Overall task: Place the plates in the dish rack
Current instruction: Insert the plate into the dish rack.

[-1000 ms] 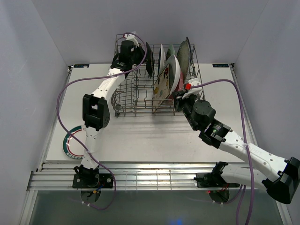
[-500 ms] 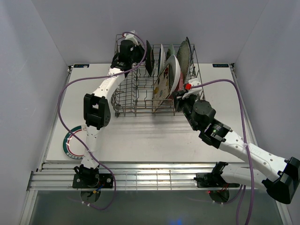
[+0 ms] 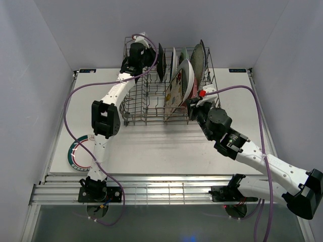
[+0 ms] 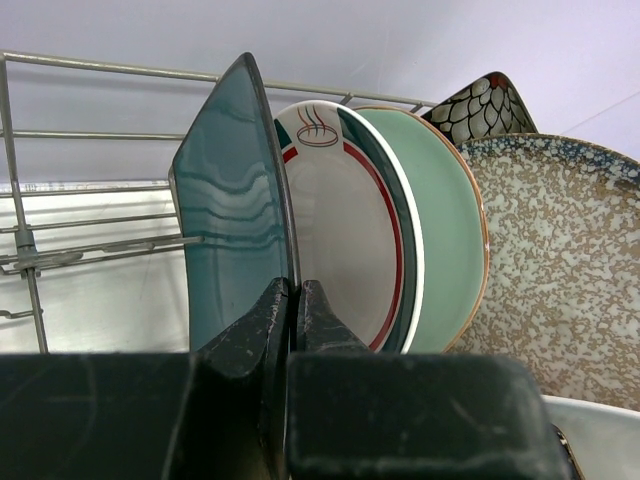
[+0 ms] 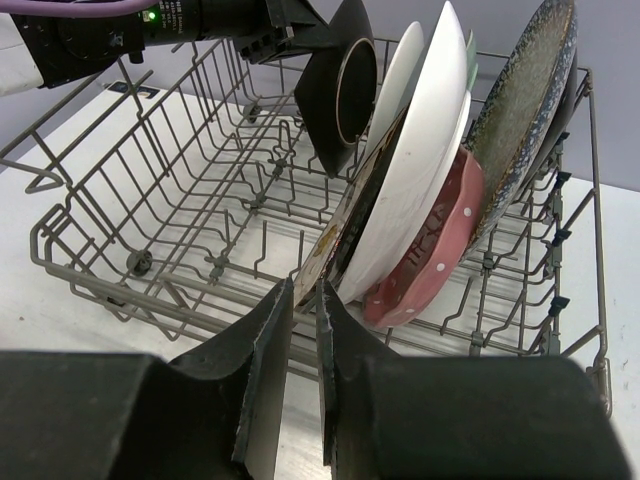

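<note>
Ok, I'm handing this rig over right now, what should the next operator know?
Left end effector shut on the teal plate, upright at the left of the row in the rack.
Right end effector shut on nothing at the rack's near side.
Done: most plates stand in the rack.
Left: release the teal plate, then load the rimmed plate lying on the table beside the left arm.

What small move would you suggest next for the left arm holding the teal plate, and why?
Probably ease it slightly lower: the left gripper pinches the teal plate upright beside the rimmed plate, its lower corner seemingly above the dish rack's floor.
</note>
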`<control>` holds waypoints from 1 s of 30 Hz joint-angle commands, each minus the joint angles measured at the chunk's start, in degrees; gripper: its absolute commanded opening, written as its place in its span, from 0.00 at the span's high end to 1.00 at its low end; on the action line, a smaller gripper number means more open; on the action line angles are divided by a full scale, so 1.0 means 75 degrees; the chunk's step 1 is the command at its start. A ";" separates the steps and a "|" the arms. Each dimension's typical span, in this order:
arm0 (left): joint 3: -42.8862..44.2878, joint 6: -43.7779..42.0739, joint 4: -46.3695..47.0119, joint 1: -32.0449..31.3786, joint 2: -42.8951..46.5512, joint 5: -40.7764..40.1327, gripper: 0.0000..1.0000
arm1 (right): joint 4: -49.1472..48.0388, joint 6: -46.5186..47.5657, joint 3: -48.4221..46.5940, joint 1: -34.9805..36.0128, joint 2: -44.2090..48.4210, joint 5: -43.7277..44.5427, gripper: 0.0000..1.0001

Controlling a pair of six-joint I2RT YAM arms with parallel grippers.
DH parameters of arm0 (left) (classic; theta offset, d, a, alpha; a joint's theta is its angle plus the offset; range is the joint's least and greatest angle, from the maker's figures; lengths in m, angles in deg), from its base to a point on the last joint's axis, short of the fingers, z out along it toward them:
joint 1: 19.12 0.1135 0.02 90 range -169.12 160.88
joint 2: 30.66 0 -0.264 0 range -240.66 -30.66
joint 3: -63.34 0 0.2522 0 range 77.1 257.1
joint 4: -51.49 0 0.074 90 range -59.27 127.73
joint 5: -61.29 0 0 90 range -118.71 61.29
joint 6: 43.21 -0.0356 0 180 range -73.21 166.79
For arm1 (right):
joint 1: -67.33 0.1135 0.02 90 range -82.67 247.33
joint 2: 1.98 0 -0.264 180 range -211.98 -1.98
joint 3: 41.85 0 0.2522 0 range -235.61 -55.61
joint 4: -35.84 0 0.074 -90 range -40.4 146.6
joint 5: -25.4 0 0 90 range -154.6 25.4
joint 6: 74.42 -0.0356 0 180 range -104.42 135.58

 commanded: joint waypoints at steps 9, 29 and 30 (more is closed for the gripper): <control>0.0525 0.0266 0.0023 -0.0063 0.0748 0.0310 1.00 | -0.0270 -0.0094 -0.0016 -0.0030 0.0107 0.0041 0.78; 0.0244 0.0289 -0.0611 -0.0074 0.1158 0.0310 1.00 | -0.0282 -0.0094 -0.0039 -0.0030 0.0072 0.0006 0.78; 0.0233 0.0278 -0.0611 -0.0086 0.1158 0.0310 1.00 | -0.0282 -0.0094 -0.0039 -0.0030 0.0084 0.0006 0.78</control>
